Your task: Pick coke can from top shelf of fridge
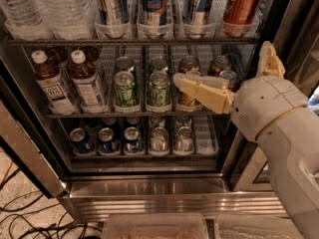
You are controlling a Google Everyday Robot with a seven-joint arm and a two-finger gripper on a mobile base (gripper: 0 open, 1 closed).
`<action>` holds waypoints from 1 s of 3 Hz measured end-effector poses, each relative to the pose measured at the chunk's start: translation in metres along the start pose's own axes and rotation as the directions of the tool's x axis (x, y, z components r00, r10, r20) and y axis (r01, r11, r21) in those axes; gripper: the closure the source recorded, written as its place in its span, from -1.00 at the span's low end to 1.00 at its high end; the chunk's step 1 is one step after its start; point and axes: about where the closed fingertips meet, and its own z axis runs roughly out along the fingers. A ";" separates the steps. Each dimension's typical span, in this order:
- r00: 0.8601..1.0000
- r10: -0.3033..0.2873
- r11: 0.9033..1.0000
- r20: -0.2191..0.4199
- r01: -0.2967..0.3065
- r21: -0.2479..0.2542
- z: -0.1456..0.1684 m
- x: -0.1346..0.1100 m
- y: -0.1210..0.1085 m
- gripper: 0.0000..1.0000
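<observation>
Here's the fridge (149, 188) with its racks of drinks in full view, and up on the top shelf (129, 42) sits the coke can (241, 6), red-orange, upright, in the rightmost clear lane tray, its top cut off by the edge of the view. To its left along the same shelf stand the tall silver-and-blue cans (153, 6), one to a tray, and further left the water bottles (65, 6).

Now the tool (222, 63): it hangs lower, at the level of the middle rack and over towards the right side of the fridge, well below the coke can and apart from it. Its two cream fingers are spread wide, one reaching left across the front of the bronze cans (189, 63), the other pointing up near the dark door frame. The white arm (284, 128) comes in from the lower right behind it.

On that middle rack, green cans (124, 89) stand just left of the reaching finger, with capped tea bottles (50, 81) at the far left. The rack below carries blue cans (107, 141). Down on the floor at the left, a tangle of cables (30, 218)
</observation>
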 end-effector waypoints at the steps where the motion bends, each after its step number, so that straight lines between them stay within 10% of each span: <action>1: 1.000 -0.001 1.000 -0.002 0.001 0.006 0.000 0.001 -0.002 -1.00; 3: 0.991 0.076 0.983 -0.108 -0.056 0.175 -0.001 0.025 -0.034 -1.00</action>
